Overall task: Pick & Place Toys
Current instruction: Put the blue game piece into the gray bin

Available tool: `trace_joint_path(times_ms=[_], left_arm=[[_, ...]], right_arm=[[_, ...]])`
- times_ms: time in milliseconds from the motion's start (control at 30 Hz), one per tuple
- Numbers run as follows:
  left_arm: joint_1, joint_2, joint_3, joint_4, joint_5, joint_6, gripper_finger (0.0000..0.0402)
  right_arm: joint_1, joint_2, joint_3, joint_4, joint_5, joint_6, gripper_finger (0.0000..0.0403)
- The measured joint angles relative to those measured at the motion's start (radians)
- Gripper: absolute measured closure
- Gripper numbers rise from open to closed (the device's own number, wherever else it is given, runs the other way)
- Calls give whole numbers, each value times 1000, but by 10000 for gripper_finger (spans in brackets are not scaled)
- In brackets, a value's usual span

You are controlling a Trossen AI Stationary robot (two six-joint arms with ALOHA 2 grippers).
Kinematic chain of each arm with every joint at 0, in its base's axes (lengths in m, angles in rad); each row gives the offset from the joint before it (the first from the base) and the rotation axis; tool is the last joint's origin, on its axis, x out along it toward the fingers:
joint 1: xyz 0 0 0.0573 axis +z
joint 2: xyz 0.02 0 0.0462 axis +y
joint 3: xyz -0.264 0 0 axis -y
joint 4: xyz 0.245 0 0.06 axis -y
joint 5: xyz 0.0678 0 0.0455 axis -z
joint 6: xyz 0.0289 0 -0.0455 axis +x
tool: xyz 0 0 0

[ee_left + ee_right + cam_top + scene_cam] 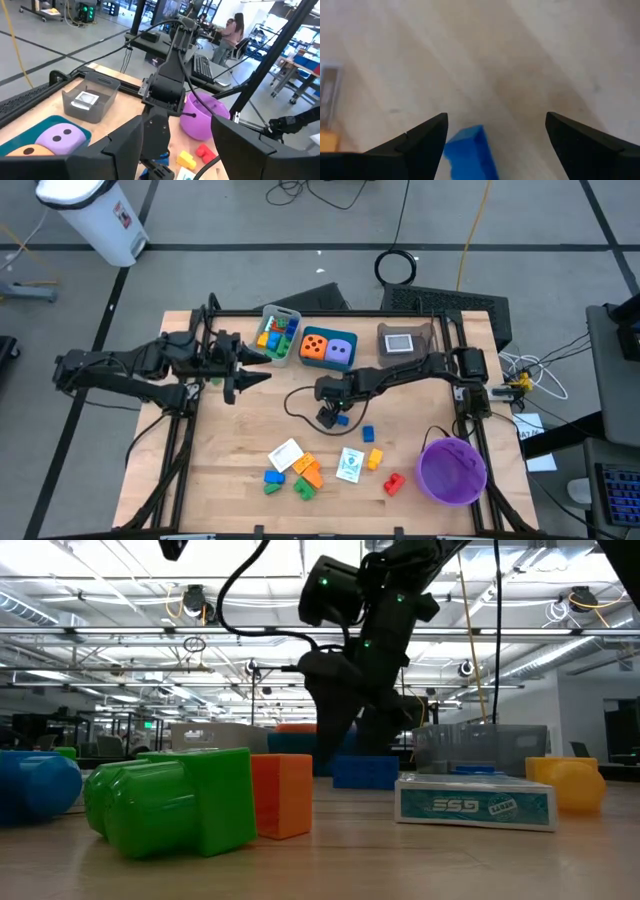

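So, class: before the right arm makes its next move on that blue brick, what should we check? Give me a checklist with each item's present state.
1. Right gripper open: ok, fingers spread wide in its wrist view.
2. Blue brick between the fingers: ok, though it sits nearer one finger than the other.
3. Brick free on the table, not held: ok.
4. Left gripper out of the way: ok, it hangs over the table's left part, apart from the brick.
5. Left gripper empty: ok.
6. Purple bowl unobstructed: ok, on the table's right.
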Motion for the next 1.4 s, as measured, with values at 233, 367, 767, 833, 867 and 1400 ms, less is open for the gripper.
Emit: trace_joint_path(times_ms=[233,367,767,833,867,1400], left_arm=[[32,0,0,-8,35,-2,160],[50,0,0,-8,36,-2,160],[115,0,0,-9,33,-3,160],[129,0,0,-8,32,-3,160],[136,0,0,-7,32,-6,160],[232,14,0,39,33,-34,160]], right_arm=[[13,-8,-5,47,-48,-79,78],[23,-17,-4,25,-45,-137,78],[7,-14,-45,-73,-45,-213,125],[4,-16,-58,-67,-45,-217,155],[2,-17,-63,-63,-43,-223,171],[-172,-292,-73,258,-198,-208,317]])
